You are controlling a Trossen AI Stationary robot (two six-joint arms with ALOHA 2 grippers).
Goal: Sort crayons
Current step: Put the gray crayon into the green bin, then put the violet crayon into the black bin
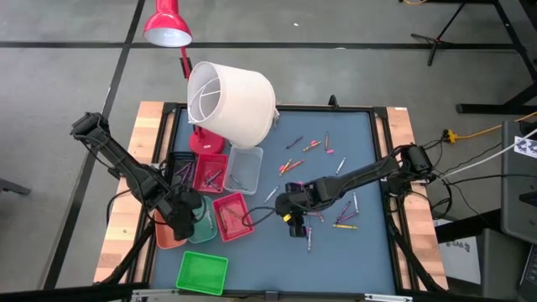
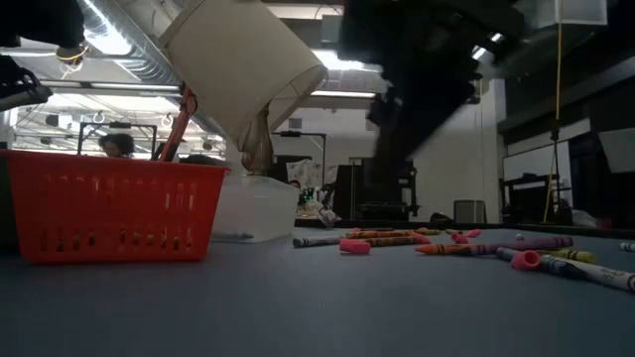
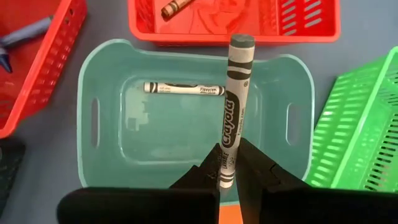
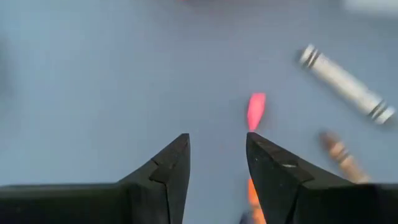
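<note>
The grey crayon [image 3: 235, 106] reads "Crayola" down its wrapper, lettering running along its length. The left gripper [image 3: 227, 169] is clenched on its lower end, so it sticks straight out ahead of the fingers over the teal tray [image 3: 99, 74]. A second grey crayon [image 3: 184, 89] lies flat inside that tray, long axis crosswise to the held one; its label is too small to read. In the overhead view the left gripper sits around 8 o'clock on the table. The right gripper [image 4: 217, 158] hangs near table centre, jaws spread and holding nothing, a pink eraser cap just ahead of it.
</note>
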